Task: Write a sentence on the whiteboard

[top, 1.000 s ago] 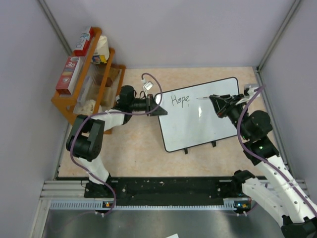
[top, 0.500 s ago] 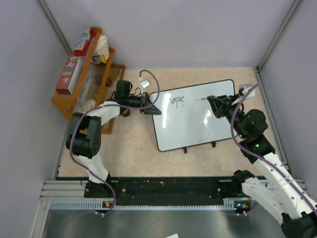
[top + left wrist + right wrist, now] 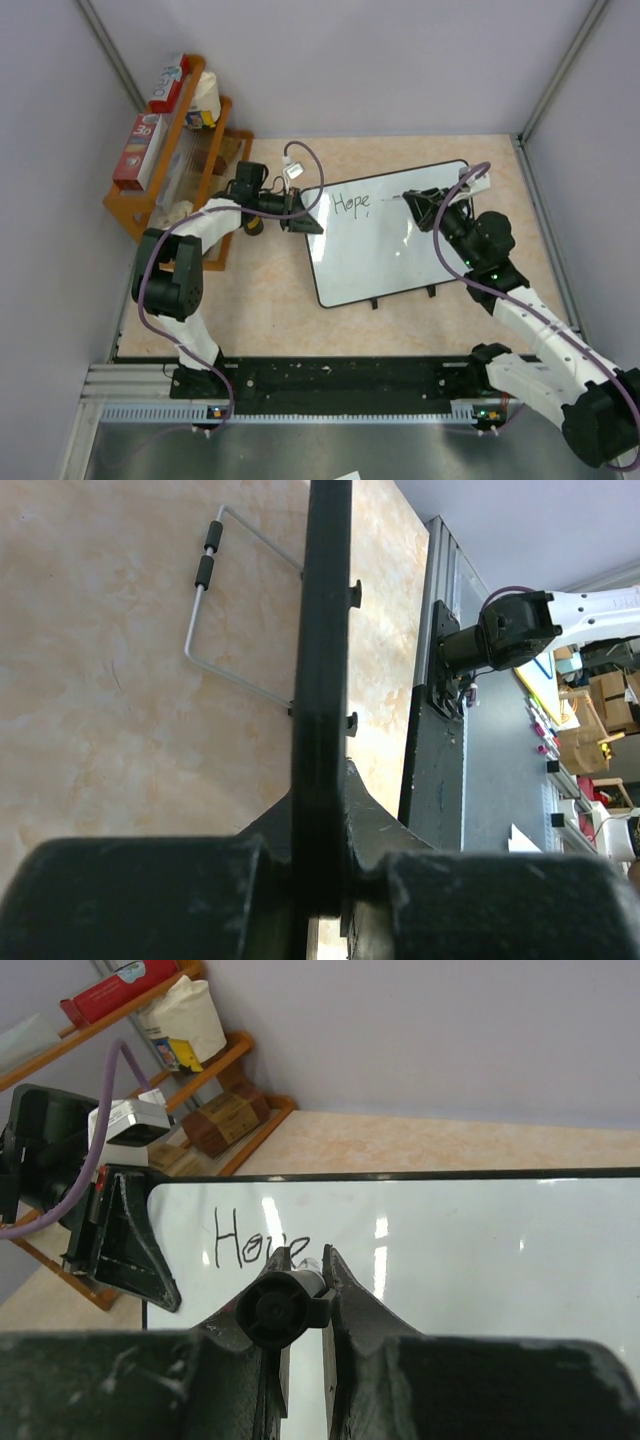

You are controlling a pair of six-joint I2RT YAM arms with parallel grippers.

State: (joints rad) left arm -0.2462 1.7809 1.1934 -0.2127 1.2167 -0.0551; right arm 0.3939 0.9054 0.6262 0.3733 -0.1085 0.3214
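The whiteboard lies tilted on the tan table, with the sentence's first word "Hope" at its upper left. My left gripper is shut on the board's left edge; the left wrist view shows the black rim clamped between the jaws. My right gripper is shut on a dark marker, tip over the board just right of "Hope". The marker hides the word's end and whether the tip touches the board.
A wooden shelf with boxes and a bag stands at the back left. A wire stand shows at the board's back. The black base rail runs along the near edge. Walls close both sides.
The whiteboard has shifted left with my left gripper still clamped on it. My right gripper with the marker has moved left and farther over the board.
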